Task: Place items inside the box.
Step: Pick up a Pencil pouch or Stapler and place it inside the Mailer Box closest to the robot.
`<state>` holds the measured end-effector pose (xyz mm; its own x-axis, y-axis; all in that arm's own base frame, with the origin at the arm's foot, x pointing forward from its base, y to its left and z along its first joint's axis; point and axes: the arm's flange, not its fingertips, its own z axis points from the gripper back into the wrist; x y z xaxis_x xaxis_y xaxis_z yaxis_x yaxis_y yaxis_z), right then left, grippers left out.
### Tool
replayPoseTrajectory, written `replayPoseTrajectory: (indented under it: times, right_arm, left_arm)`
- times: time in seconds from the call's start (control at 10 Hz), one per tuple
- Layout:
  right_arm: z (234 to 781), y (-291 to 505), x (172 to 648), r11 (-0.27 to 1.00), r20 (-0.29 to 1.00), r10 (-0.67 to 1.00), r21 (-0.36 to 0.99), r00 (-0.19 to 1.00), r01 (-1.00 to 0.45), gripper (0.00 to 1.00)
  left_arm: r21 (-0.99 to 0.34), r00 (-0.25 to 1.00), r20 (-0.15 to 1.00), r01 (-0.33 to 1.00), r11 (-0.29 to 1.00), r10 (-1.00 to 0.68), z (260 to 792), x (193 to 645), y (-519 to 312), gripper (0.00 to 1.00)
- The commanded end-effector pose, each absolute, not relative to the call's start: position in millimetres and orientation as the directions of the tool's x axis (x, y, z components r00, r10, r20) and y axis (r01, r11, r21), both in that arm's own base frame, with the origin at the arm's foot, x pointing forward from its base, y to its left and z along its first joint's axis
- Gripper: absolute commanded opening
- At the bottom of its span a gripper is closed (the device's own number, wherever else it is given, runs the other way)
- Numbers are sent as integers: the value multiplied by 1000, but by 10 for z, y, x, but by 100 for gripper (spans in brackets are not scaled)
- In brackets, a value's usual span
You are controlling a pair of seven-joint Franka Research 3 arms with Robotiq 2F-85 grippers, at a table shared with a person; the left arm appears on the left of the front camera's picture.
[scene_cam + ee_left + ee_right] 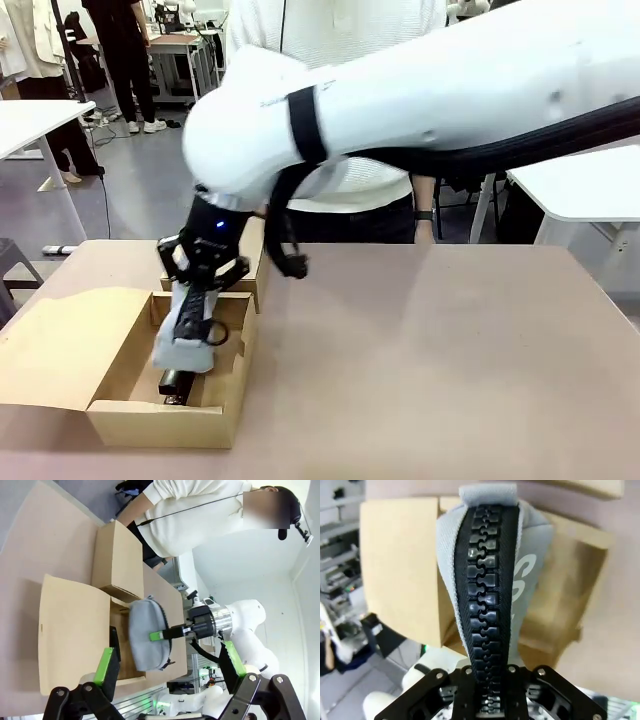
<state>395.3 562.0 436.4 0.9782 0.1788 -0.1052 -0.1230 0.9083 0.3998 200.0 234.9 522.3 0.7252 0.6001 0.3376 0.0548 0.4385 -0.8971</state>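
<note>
Right arm is reaching across from the right side to the near-left part of the bench [430, 360]. Right tool [203, 285] is pinching the grey pencil case [185, 335] at its top end, jaws pressed together on the black zipper strip [487, 595]. Right wrist view is looking straight down that strip.

Case is hanging nose-down, slightly tilted, with its lower end inside the opening of the cardboard box [165, 425]. Can't tell whether it's touching the bottom. A black item [172, 383] is lying in the box just under the case, too hidden to name.

Box is sitting open. One flap [60, 350] is lying out flat to the left, and a second box is standing at the far side, just behind the right tool.

Left tool [167, 652] is hanging well apart from the box, fingers [106, 665] spread wide and gripping nothing. It's looking at the case and box from the side.

Person [350, 190] in a white top is standing at the far edge of the bench, watch [424, 214] on one wrist.
</note>
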Motion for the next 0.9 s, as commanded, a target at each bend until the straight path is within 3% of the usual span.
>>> replayPoseTrajectory:
  times: [0.0, 0.8]
  right_arm:
    - [4594, 5988, 3989, 930, -124, 147, 356, 981, -94, 8]
    - [4062, 5852, 3915, 983, -162, 8, 180, 987, 22, 8]
  left_arm:
    - [-898, 717, 354, 82, 432, 601, 5236, 1997, 2340, 100]
    - [-898, 717, 354, 82, 432, 601, 5236, 1997, 2340, 100]
